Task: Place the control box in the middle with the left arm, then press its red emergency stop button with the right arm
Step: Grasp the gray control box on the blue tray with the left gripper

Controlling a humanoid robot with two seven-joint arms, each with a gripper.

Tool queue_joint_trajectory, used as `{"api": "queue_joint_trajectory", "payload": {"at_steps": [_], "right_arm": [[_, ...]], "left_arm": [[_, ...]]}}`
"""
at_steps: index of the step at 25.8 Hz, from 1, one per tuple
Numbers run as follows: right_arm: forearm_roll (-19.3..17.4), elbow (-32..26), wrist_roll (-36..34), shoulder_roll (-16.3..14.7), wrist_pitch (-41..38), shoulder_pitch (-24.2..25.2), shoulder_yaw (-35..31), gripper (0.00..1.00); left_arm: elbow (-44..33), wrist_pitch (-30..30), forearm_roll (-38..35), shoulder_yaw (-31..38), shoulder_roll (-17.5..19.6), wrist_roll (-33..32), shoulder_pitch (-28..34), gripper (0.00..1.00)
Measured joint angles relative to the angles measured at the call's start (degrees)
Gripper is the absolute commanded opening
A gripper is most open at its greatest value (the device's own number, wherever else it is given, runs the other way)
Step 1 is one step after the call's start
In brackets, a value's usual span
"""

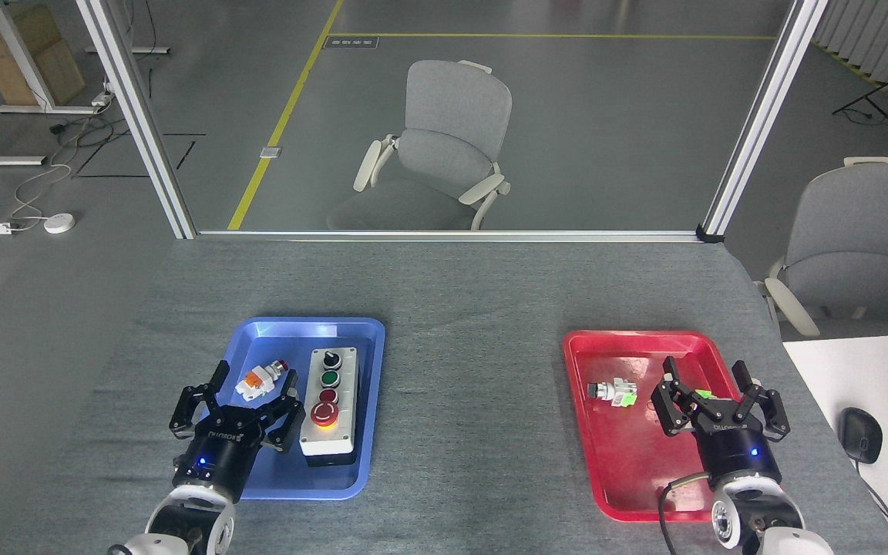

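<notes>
The control box (329,405), pale grey on a black base, lies lengthwise in the blue tray (367,401). Its row runs from a black knob at the far end through a green button and a small red button to the red emergency stop button (324,415) with a yellow ring at the near end. My left gripper (254,378) stands open just left of the box, over the tray's left part, holding nothing. My right gripper (704,373) is open over the red tray (621,478), also holding nothing. The middle (471,408) is bare grey cloth between the trays.
A loose orange-white push-button (260,378) lies in the blue tray to the left of the box. A small green-and-white part (613,391) lies in the red tray. A white desk with a mouse (860,434) adjoins at right.
</notes>
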Motion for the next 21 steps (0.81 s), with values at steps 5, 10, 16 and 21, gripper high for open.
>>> {"api": "queue_joint_trajectory", "payload": {"at_steps": [5, 10, 16, 21], "right_arm": [[0.00, 0.00, 0.01, -0.09, 0.04, 0.00, 0.00, 1.00], [0.00, 0.00, 0.02, -0.11, 0.04, 0.01, 0.00, 1.00], [0.00, 0.00, 0.14, 0.02, 0.04, 0.01, 0.02, 1.00], [0.00, 0.00, 0.29, 0.04, 0.05, 0.01, 0.00, 1.00]], "left_arm": [[0.11, 0.00, -1.79, -0.09, -0.29, 0.06, 0.00, 0.99], [0.12, 0.00, -2.15, -0.12, -0.52, 0.22, -0.29, 0.99], [-0.02, -0.02, -2.18, -0.16, -1.52, 0.22, -0.49, 0.99], [0.24, -0.05, -2.19, -0.24, -1.83, 0.07, -0.61, 0.99]]}}
